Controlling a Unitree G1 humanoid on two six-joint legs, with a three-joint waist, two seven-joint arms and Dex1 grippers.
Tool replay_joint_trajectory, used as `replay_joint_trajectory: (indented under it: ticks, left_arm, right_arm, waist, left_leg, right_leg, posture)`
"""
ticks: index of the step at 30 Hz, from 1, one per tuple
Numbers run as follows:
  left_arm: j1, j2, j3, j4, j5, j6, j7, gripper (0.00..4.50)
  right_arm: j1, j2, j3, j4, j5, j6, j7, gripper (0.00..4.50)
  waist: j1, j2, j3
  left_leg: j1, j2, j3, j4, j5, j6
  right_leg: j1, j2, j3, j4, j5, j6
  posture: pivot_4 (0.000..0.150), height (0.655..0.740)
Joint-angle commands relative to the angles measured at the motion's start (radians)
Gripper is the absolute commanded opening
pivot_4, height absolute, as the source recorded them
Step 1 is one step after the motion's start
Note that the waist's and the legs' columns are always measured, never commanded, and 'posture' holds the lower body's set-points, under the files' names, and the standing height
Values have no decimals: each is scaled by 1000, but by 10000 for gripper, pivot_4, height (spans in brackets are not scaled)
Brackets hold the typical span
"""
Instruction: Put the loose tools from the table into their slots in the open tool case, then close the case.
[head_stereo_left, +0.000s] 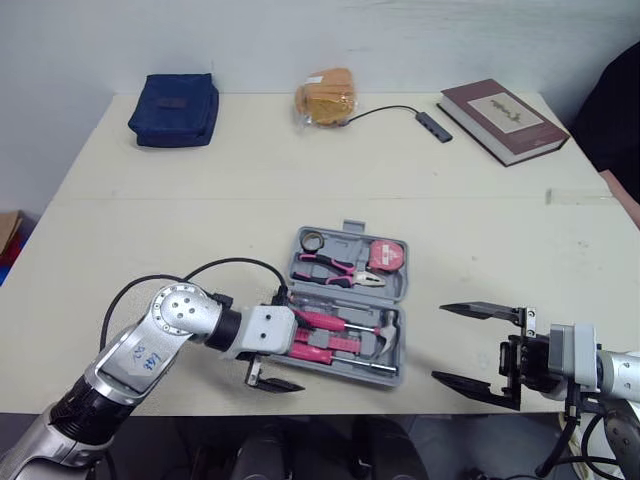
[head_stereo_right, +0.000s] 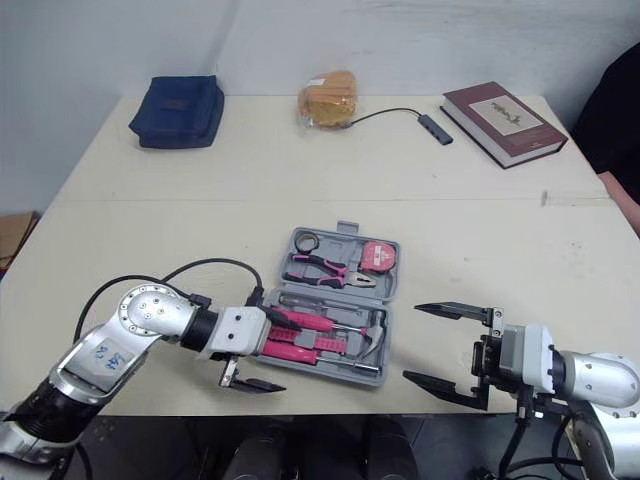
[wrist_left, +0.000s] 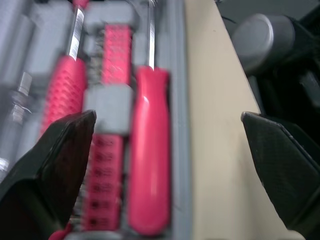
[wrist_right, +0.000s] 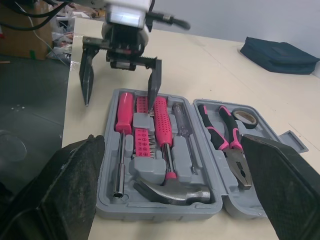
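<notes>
The grey tool case (head_stereo_left: 404, 290) lies open near the table's front edge. Its trays hold pink-handled pliers (head_stereo_left: 335, 268), a pink tape measure (head_stereo_left: 388, 255), a hammer (head_stereo_left: 385, 335) and a pink screwdriver (head_stereo_left: 325, 322). My left gripper (head_stereo_left: 292, 345) is open at the case's front left corner. One finger is over the pink handles and the other is past the case's front wall, above the table edge. In the left wrist view a pink screwdriver handle (wrist_left: 150, 150) lies in its slot between the fingers. My right gripper (head_stereo_left: 440, 343) hangs open to the right of the case, holding nothing.
At the back of the table are a blue pouch (head_stereo_left: 175, 108), a bagged bread roll (head_stereo_left: 325, 97), a cable with a small hub (head_stereo_left: 433, 125) and a dark red book (head_stereo_left: 503, 120). A person's dark sleeve (head_stereo_left: 615, 120) shows at the far right.
</notes>
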Motion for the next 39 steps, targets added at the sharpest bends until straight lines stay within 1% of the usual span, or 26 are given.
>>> replay_joint_trajectory:
  ticks: [1, 3, 5, 7, 8, 10, 13, 14, 16, 19, 24, 30, 34, 35, 37, 39]
  left_arm:
    - [-12, -10, 62, 9, -76, -75, -45, 44424]
    - [-5, -24, 82, 36, -106, -114, -66, 44424]
    - [5, -49, 107, 64, -146, -139, -74, 38760]
    - [19, -68, 120, 84, -182, -155, -96, 31483]
    - [23, -75, 124, 90, -193, -159, -101, 25564]
    - [37, -96, 125, 110, -200, -172, -95, 16272]
    - [67, -116, 80, 169, -125, -238, -84, 1183]
    - [73, -130, 68, 186, -104, -248, -65, 483]
    - [78, -158, 54, 218, -65, -265, -20, 483]
    - [92, -158, 17, 255, 1, -305, -14, 483]
    - [110, -154, -10, 255, 18, -278, -12, 483]
    - [93, -142, -38, 301, 93, -254, 34, 483]
    - [89, -106, -84, 303, 126, -255, 1, 483]
    - [89, -98, -95, 301, 131, -248, -1, 483]
    - [91, -85, -117, 305, 164, -218, 17, 483]
    - [94, -81, -133, 318, 194, -191, 46, 483]
  right_arm:
    - [-5, 4, -14, 15, 1, -28, 3, 45000]
    - [-9, 5, -13, 29, -3, -37, 3, 45000]
    - [-12, 8, -14, 42, -6, -45, 0, 45000]
    - [-9, 10, -13, 52, -10, -53, 1, 45000]
    - [-8, 10, -13, 56, -11, -56, 2, 45000]
    - [-1, 12, -12, 61, -14, -65, 0, 45000]
    - [7, 16, -11, 67, -20, -73, -2, 45000]
    - [9, 16, -11, 69, -20, -75, -3, 45000]
    - [12, 16, -11, 69, -19, -77, -2, 45000]
    - [26, 14, -13, 70, -18, -79, 5, 45000]
    - [30, 17, -9, 73, -21, -83, 3, 45000]
    - [34, 22, -1, 81, -27, -93, 2, 45000]
    - [34, 23, -2, 88, -30, -98, 0, 45000]
    - [34, 23, -2, 89, -31, -97, -1, 45000]
    - [36, 23, -2, 92, -38, -94, -8, 45000]
    - [37, 23, -3, 93, -42, -90, -17, 45000]
  waist:
    - [0, 0, 0]
    - [-3, 0, 0]
    - [-3, 0, 0]
    - [-3, 0, 0]
    - [-3, 0, 0]
    - [-3, 0, 0]
    - [-3, 0, 0]
    - [-3, 0, 0]
    - [-2, 0, 0]
    - [-2, 0, 0]
    - [-2, 0, 0]
    - [-2, 0, -3]
    - [-2, 1, -5]
    - [-3, 1, -5]
    - [-4, 2, -7]
    - [-4, 4, -10]
  left_leg:
    - [0, 0, 0, 0, 0, 0]
    - [1, 0, 0, 0, 0, -1]
    - [1, 0, 0, 0, 1, -1]
    - [1, 0, 0, 0, 1, -1]
    - [1, 0, 0, 0, 1, -1]
    - [1, 0, 0, 0, 1, -1]
    - [1, 0, 0, 0, 1, -1]
    - [1, 0, 0, 0, 1, -1]
    - [1, 0, 0, 0, 1, -1]
    - [1, 0, 0, 0, 1, -1]
    - [1, 0, -1, 0, 1, -1]
    - [2, 0, -1, 0, 1, -1]
    - [5, 0, -2, 0, 1, 0]
    - [8, 1, -2, 0, 1, 0]
    - [15, 1, -3, -2, -1, 0]
    - [18, 4, -3, -3, -5, 4]
  right_leg:
    - [0, 0, 0, 0, 0, 0]
    - [0, 0, 0, 1, 0, 0]
    - [0, 1, 0, 1, 0, 0]
    - [0, 1, 0, 1, 0, 0]
    - [0, 1, 0, 1, 0, 0]
    - [0, 0, 0, 1, 0, 0]
    - [0, 0, 0, 1, 0, 0]
    - [0, 0, 0, 1, 0, 0]
    - [0, 0, 0, 1, 0, 0]
    - [0, 0, 0, 1, 0, 0]
    - [1, 0, 0, 1, 0, 0]
    - [2, 0, 0, 1, 0, 0]
    - [5, 0, -1, 1, 0, 0]
    - [8, 0, -1, 0, 0, -1]
    - [15, 0, -2, -2, -1, -2]
    - [17, 1, -2, -3, -1, -3]
  posture:
    - [1500, 7400]
    - [1500, 7400]
    - [1500, 7400]
    - [1500, 7400]
    - [1500, 7400]
    - [1500, 7400]
    - [1500, 7400]
    - [1500, 7400]
    - [1500, 7400]
    - [1500, 7400]
    - [1500, 7400]
    - [1500, 7400]
    - [1500, 7400]
    - [1500, 7400]
    - [1500, 7400]
    - [1500, 7400]
